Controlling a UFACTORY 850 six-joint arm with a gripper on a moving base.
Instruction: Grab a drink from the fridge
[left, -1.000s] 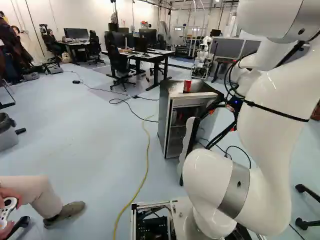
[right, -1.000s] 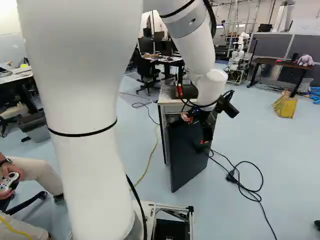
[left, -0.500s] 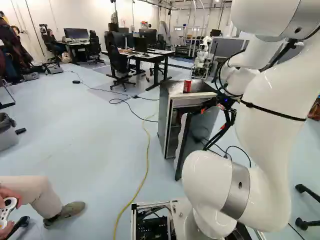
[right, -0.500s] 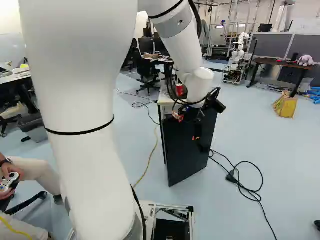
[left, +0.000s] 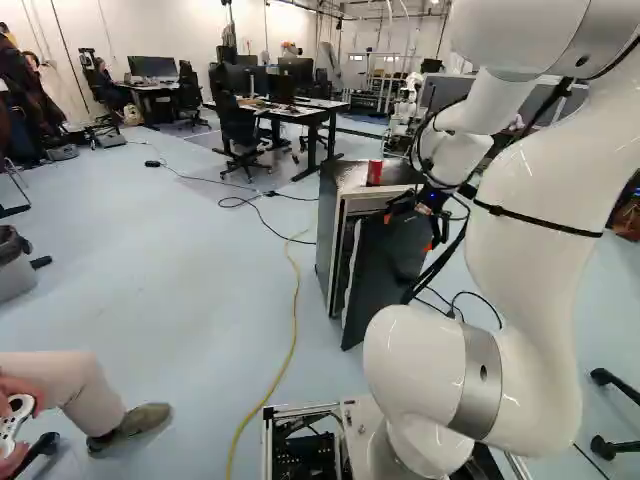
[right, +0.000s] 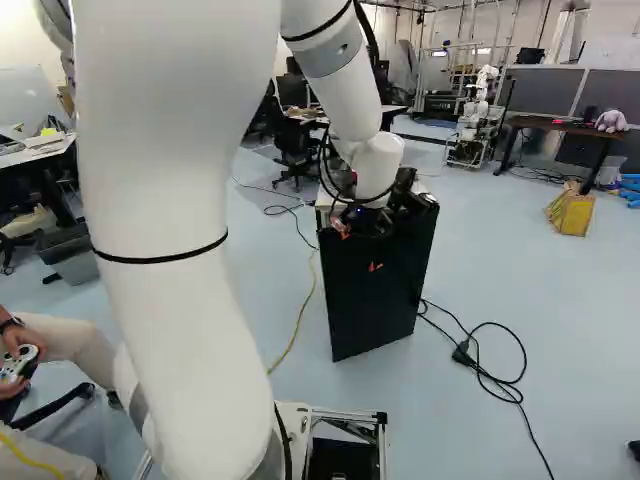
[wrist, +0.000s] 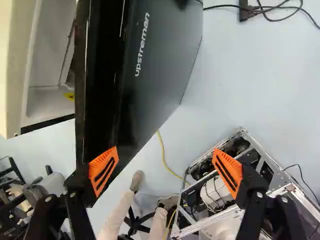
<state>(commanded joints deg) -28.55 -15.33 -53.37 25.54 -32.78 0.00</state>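
Note:
In the left base view my gripper (left: 410, 228) is at the upper part of the dark fridge door (left: 385, 270), which stands ajar from the fridge cabinet (left: 326, 235). A red can (left: 374, 172) stands upright on the fridge top; the arm hides it in the right base view. Seen from the wrist, the gripper (wrist: 165, 170) is open, its orange-padded fingers wide apart with nothing held. One finger overlaps the edge of the door (wrist: 155, 65); whether they touch I cannot tell. Past that edge, part of the pale fridge interior (wrist: 47, 95) shows, with no drink visible there.
A yellow cable (left: 295, 300) runs along the floor left of the fridge. Black cables (right: 480, 370) lie right of it. A person's leg and shoe (left: 130, 425) are near the base at the left. Desks and chairs (left: 238, 130) and another robot (right: 478, 110) stand farther back.
The door has swung toward the cabinet, narrowing its opening. My gripper has moved leftward in both base views along with it, staying open. The base and the red can have not moved.

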